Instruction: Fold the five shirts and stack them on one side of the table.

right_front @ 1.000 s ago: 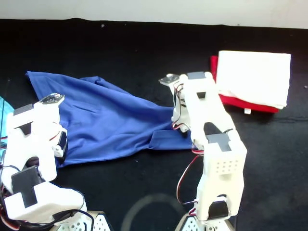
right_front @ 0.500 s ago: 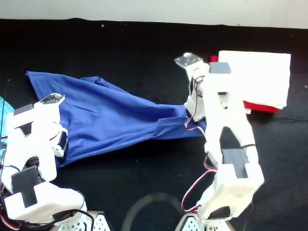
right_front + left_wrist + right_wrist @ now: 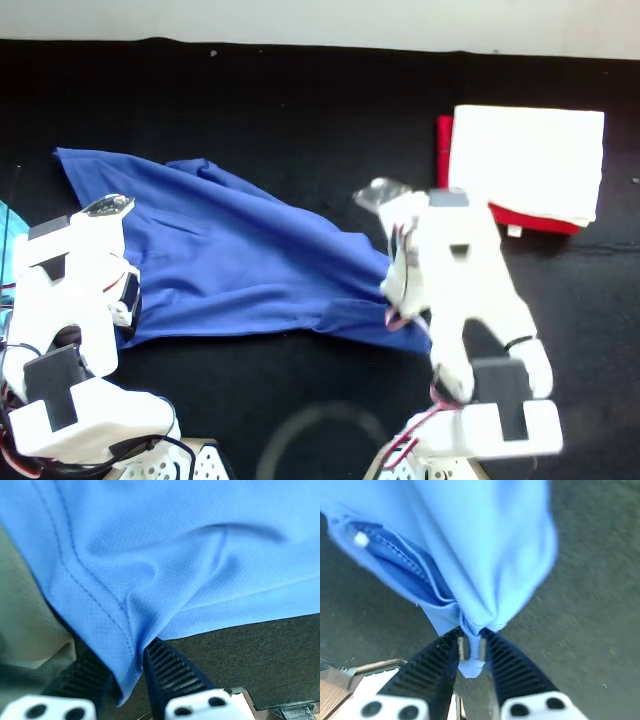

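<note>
High view: see a folded white shirt resting on a folded red shirt at the table's right side; count two of five done. Find the blue shirt spread loose mid-table, unfolded, pinched at one end by the left gripper and at the other by the right gripper, both clamped on cloth. Judge three to go, this one included.

Black table — pale wall along its far edge.
</note>
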